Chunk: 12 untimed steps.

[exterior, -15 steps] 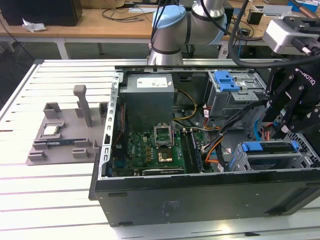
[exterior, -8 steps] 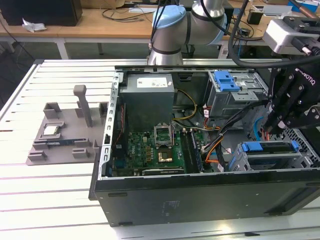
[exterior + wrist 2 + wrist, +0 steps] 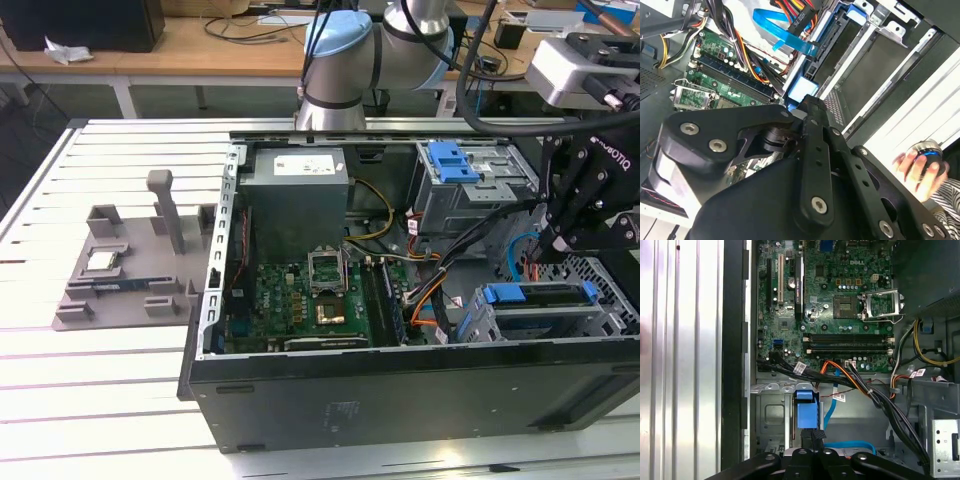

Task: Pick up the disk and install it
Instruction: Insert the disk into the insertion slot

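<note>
**Gripper [image 3: 553,243] at disk [image 3: 530,296], lower drive cage**

Exterior view: disk sits edge-up in cage [image 3: 478,328] at the corner of the case [image 3: 400,395], on the exterior view's right, w/ blue rail uppermost. Gripper hangs just above the rail. Both wrist views: fingers [image 3: 810,446] clenched together w/ nothing between them, tips clear of the end of the disk's blue tab. Orange and black cables [image 3: 860,385] run between cage and mobo [image 3: 840,305]. PSU [image 3: 297,195] is well apart, at the far side of the case.
</note>
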Each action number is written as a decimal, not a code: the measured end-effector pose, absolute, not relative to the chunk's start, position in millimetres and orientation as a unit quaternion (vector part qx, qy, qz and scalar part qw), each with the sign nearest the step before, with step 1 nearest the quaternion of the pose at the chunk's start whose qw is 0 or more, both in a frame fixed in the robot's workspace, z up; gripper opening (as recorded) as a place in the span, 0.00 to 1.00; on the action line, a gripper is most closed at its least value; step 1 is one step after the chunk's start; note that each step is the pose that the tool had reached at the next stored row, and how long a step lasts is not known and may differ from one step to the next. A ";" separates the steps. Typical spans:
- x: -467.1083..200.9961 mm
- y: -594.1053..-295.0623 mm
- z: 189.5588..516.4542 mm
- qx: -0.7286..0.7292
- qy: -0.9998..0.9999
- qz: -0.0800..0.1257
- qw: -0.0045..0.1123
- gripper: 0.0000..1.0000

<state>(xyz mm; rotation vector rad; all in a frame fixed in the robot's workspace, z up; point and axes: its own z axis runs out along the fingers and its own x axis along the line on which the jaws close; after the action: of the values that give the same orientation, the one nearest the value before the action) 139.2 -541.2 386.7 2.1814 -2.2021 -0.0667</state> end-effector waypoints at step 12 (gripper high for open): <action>177.6 -538.9 386.4 0.704 -0.710 -0.021 0.022 0.11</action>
<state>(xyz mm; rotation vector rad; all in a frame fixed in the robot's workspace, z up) 177.6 -538.9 386.4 2.1807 -2.1997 -0.0658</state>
